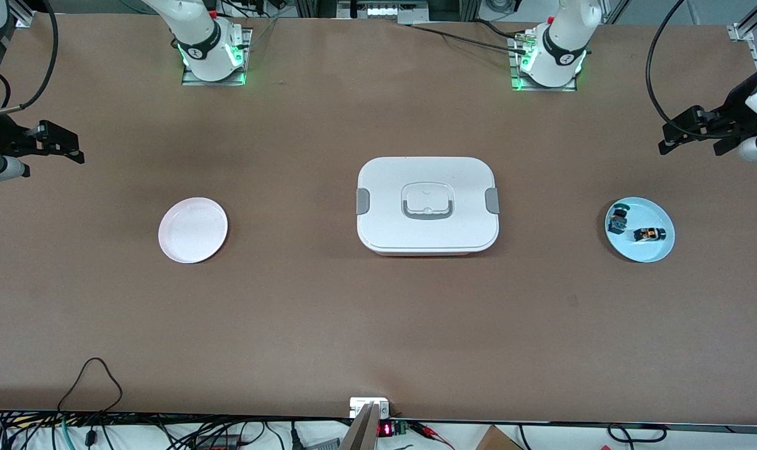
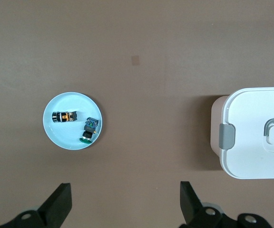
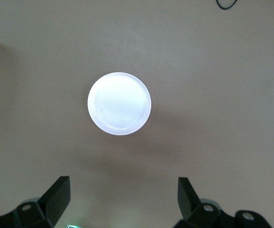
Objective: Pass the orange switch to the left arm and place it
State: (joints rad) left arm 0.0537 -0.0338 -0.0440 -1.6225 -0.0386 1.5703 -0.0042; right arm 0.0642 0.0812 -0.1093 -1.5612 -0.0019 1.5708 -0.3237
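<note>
The orange switch (image 1: pixel 649 234) (image 2: pixel 64 116) lies on its side on a light blue plate (image 1: pixel 656 250) (image 2: pixel 61 135) toward the left arm's end of the table. A similar dark switch with green and blue parts (image 1: pixel 617 219) (image 2: pixel 89 129) lies beside it on the same plate. The white lidded box (image 1: pixel 427 205) (image 2: pixel 256 133) sits mid-table. My left gripper (image 1: pixel 687 137) (image 2: pixel 126 202) hangs open and empty, high over the bare table, with the blue plate nearer to the front camera than the spot below it. My right gripper (image 1: pixel 56 145) (image 3: pixel 124 199) hangs open and empty at the right arm's end.
A pale pink plate (image 1: pixel 192 229) (image 3: pixel 119 103) with nothing on it lies toward the right arm's end. The box has grey side clips (image 1: pixel 363 201) and a grey recessed handle (image 1: pixel 426 201). Cables run along the table edge nearest the front camera.
</note>
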